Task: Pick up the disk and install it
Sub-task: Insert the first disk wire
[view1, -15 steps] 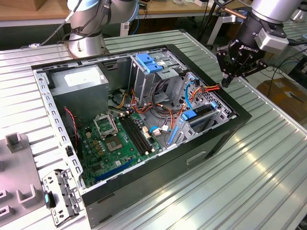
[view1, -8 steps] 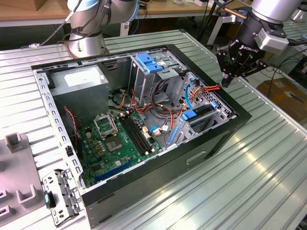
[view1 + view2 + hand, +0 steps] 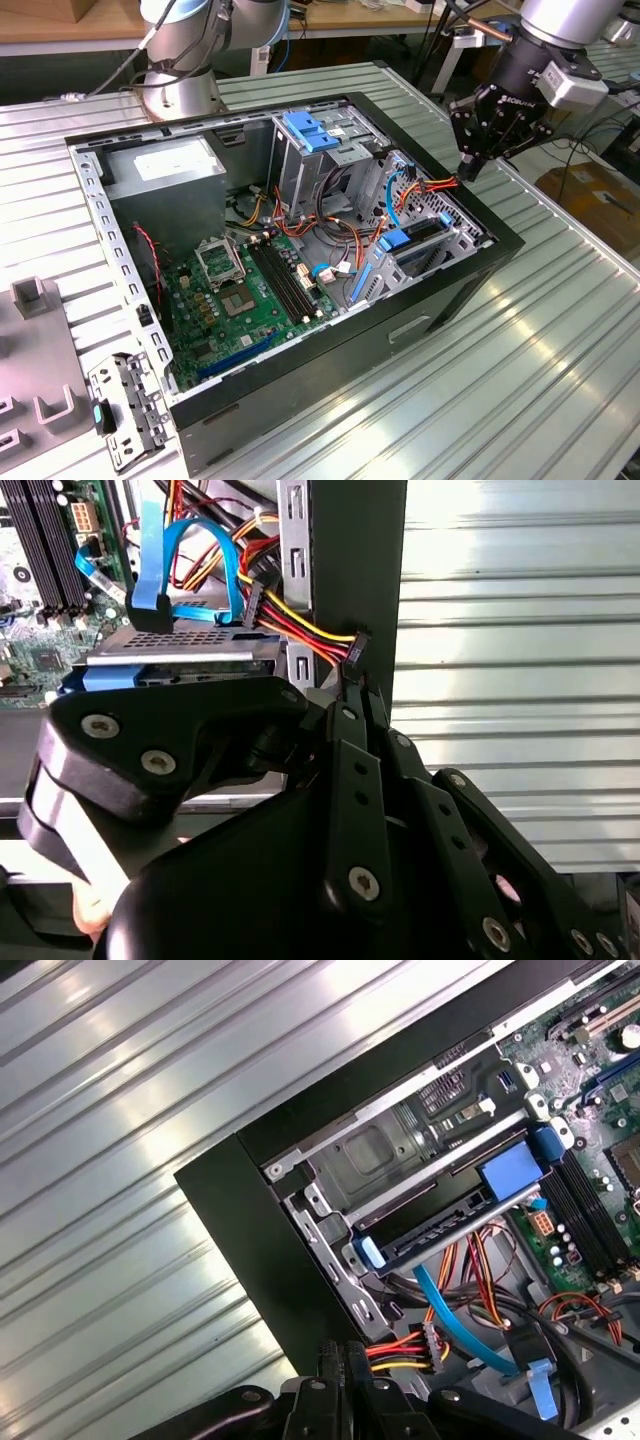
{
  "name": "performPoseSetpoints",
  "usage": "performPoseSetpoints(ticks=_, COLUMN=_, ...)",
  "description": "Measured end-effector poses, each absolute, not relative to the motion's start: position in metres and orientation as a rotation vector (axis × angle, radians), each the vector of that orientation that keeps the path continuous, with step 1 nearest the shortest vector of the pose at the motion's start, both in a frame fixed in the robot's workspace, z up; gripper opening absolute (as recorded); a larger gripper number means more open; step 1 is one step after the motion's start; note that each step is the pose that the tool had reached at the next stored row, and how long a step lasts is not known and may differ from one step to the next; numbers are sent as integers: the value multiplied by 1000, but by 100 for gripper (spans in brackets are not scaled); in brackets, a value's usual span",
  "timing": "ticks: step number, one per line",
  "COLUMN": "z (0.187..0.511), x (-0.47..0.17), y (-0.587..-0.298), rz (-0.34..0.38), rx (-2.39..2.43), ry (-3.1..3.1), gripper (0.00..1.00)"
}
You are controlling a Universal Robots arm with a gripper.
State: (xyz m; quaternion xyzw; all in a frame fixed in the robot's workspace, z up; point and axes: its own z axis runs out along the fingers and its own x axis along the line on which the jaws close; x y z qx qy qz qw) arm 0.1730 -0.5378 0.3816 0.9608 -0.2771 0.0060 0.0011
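Blue-framed disk [image 3: 418,243] seated in case bay, claw [image 3: 470,165] pinched together above

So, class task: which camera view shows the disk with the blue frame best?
The first wrist view: the disk lies slanted in its bay at the case corner, its blue frame visible only at its two ends. The exterior view shows it small and far off. The second wrist view shows one edge behind the gripper.

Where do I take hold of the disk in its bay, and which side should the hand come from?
Probably from above, through the case's open side: the disk lies flat in the metal cage, its blue carrier frame showing at the short ends. Pinch across the long edges, away from the light blue cable.
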Motion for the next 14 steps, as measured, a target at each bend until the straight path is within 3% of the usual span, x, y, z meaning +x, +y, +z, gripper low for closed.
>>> performPoseSetpoints(ticks=14, z=380, x=173, y=-536, rz=25, rx=3016, ry=-870, gripper=17)
